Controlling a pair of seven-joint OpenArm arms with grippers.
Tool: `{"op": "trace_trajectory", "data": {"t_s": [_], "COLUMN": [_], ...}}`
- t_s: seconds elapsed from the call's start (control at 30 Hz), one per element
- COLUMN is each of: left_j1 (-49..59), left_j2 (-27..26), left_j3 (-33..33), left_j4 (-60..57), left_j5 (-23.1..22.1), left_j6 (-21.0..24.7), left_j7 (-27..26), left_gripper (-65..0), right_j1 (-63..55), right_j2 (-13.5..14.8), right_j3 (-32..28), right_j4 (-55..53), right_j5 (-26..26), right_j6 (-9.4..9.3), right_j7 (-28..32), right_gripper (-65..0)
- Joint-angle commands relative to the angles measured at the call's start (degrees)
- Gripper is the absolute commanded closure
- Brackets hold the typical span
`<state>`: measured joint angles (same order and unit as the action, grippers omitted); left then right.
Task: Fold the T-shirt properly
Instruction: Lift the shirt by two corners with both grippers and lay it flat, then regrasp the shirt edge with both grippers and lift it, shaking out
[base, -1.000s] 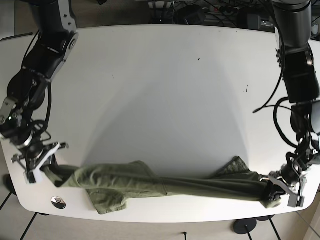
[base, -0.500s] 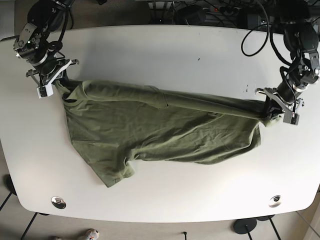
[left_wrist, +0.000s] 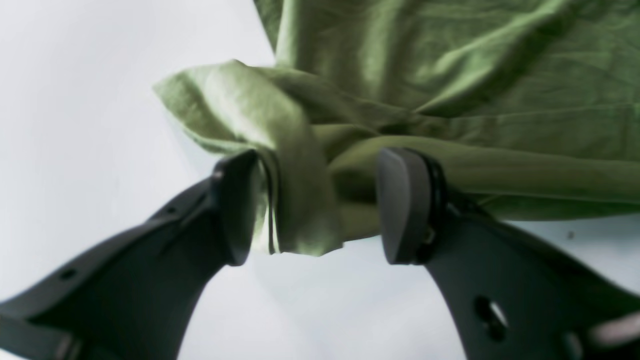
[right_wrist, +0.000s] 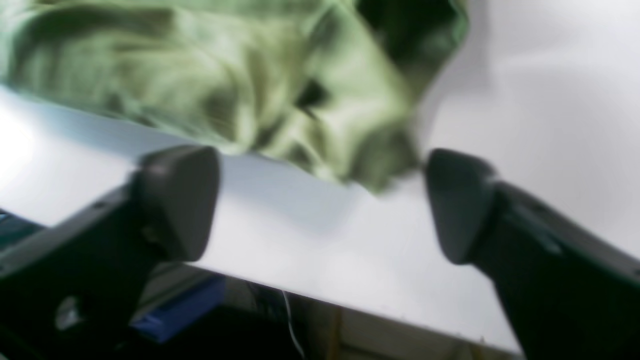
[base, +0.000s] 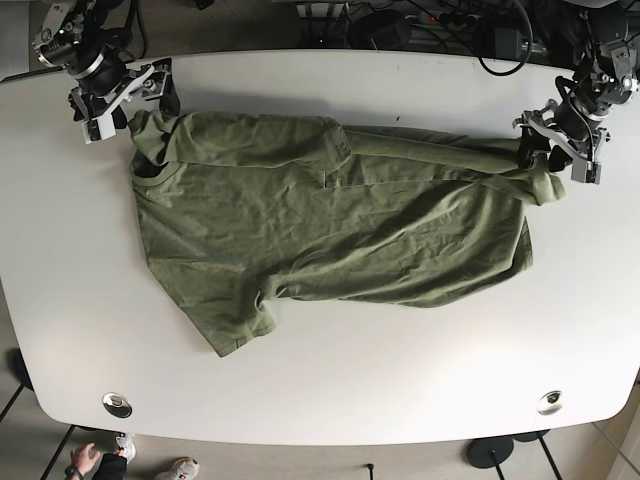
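Now that you have dragged it up from the near edge to the far side, the T-shirt (base: 330, 230) lies spread across the white counter (base: 330, 390), wrinkled but largely opened out, one sleeve trailing toward the near-left. A few seconds ago the cloth hung stretched between both arms; now it rests flat.

Your left hand (left_wrist: 320, 205) has let go: its jaws stand apart with a bunched corner of green fabric lying loose between them, brushing one finger (left_wrist: 237, 205). Your right hand (right_wrist: 320, 200) is released too, jaws wide, the crumpled shoulder corner just beyond its fingertips, though that view is blurred.

In the base view both hands sit at the shirt's far corners, right hand (base: 125, 95) and left hand (base: 557, 135) well apart.

Judged from this, the spreading step looks finished; folding itself has not begun, and the bunched far-right corner may need smoothing first.
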<state>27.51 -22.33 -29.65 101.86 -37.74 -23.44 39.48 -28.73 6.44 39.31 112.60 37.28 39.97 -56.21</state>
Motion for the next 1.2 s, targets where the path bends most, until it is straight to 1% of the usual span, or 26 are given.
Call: {"op": "trace_trajectory", "data": {"t_s": [0.03,0.1,0.17,0.23,0.33,0.4,0.47,0.53,0.57,0.63,0.73,0.8,0.87,0.93,1.0,1.07,1.13,1.2], "left_j1": [1.6,2.3,2.0,0.0,-4.6,-7.3,-9.8,-10.5,-11.0,-11.1,-11.0,-11.0,-11.0,-11.0,-11.0,-11.1,-11.2,-13.2], "left_j2": [-1.2,-1.2,-1.2,-1.2,-1.2,-1.2,-1.2,-1.3,-1.3,-1.3,-1.3,-1.3,-1.3,-1.3,-1.4,-1.5,-1.5,-1.6], "left_j3": [-1.7,-2.8,-5.1,-7.1,-7.4,-7.5,-7.5,-7.5,-7.5,-7.5,-7.5,-7.5,-7.5,-7.5,-7.5,-7.5,-7.5,-7.7], "left_j4": [6.1,10.2,10.6,10.0,6.7,4.0,0.9,-1.0,-2.1,-3.1,-3.6,-4.5,-5.2,-5.5,-5.5,-5.7,-7.3,-9.4], "left_j5": [-1.1,-1.7,-4.8,-6.7,-6.8,-6.8,-6.8,-6.8,-6.8,-6.8,-6.8,-6.8,-6.8,-6.8,-6.7,-6.7,-6.7,-6.7], "left_j6": [-0.3,-0.3,-0.3,-0.3,0.0,0.0,0.0,0.0,0.0,0.0,0.0,0.0,0.0,-0.1,-0.1,0.0,0.0,0.1], "left_j7": [-1.7,-1.9,-1.8,-1.8,-1.7,-1.7,-1.7,-1.7,-1.7,-1.7,-1.7,-1.8,-1.9,-1.9,-1.9,-2.1,-2.2,-2.0], "left_gripper": [-36.7,-36.7,-36.7,-36.7,-36.7,-36.7,-36.7,-36.7,-36.7,-36.7,-36.7,-36.7,-36.7,-36.7,-36.7,-36.7,-36.7,-36.8], "right_j1": [-0.5,-0.1,2.8,6.4,13.8,18.2,24.0,27.4,29.6,31.4,33.0,33.7,33.8,35.2,35.5,35.5,35.5,35.5], "right_j2": [0.7,1.3,2.4,2.8,3.0,3.0,3.2,3.3,3.3,3.3,3.3,3.3,3.1,3.2,3.2,2.3,2.0,1.7], "right_j3": [3.7,5.0,5.3,5.3,5.0,5.0,5.0,4.9,4.9,4.9,4.3,1.7,-0.9,-2.3,-2.8,-3.1,-5.6,-6.7], "right_j4": [2.0,1.8,1.6,-1.1,-5.2,-8.3,-14.1,-19.5,-22.6,-25.9,-30.6,-33.6,-36.2,-38.8,-39.8,-39.8,-39.8,-39.9], "right_j5": [4.3,6.5,5.4,1.7,-5.4,-9.1,-12.4,-14.1,-15.0,-15.7,-15.9,-15.8,-15.9,-15.9,-15.6,-15.9,-15.9,-15.9], "right_j6": [0.03,0.03,0.03,0.03,0.03,0.03,0.03,0.03,0.03,0.03,0.03,0.03,0.03,0.03,0.03,0.03,0.03,0.03], "right_j7": [1.0,1.0,1.0,1.0,1.0,0.2,-1.1,-1.1,-1.1,-1.1,-0.2,1.9,5.8,6.8,6.8,6.8,7.0,7.1], "right_gripper": [-65.0,-65.0,-65.0,-65.0,-65.0,-65.0,-65.0,-65.0,-61.8,-59.8,-61.0,-60.9,-60.9,-60.7,-60.6,-60.6,-60.6,-60.4]}}
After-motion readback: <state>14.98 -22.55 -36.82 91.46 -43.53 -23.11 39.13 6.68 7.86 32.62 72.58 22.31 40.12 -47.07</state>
